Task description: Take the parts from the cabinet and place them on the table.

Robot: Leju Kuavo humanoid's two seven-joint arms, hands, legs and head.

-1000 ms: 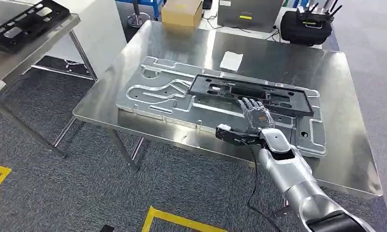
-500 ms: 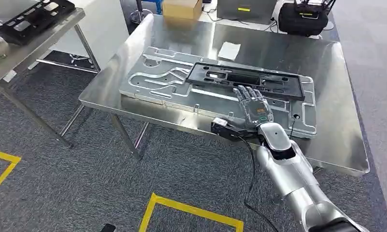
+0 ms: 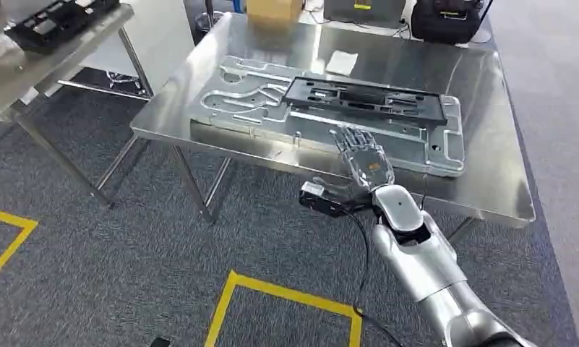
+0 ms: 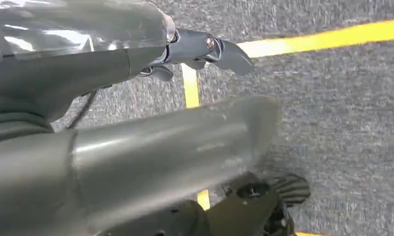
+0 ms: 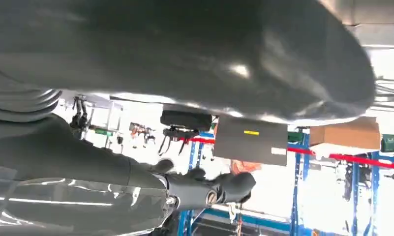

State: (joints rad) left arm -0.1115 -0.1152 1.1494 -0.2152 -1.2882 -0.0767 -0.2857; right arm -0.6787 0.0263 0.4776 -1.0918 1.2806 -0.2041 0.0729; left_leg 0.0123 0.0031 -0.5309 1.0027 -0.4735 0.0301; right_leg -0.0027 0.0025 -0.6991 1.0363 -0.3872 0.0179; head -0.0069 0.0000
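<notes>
A long black plastic part lies flat on the grooved metal plate on the steel table. My right hand hovers over the plate's near edge, short of the black part, with its fingers spread and nothing in it. Its dark fingers show extended in the right wrist view. A second black part rests on the steel shelf at the far left. My left hand hangs over the grey carpet, fingers loosely out, holding nothing.
A white paper lies on the table behind the plate. A cardboard box and a black case stand on desks beyond the table. Yellow tape marks the carpet in front.
The whole picture has shifted: the camera has drawn back and the table sits farther away. My right hand has come off the black part and back to the plate's near edge.
</notes>
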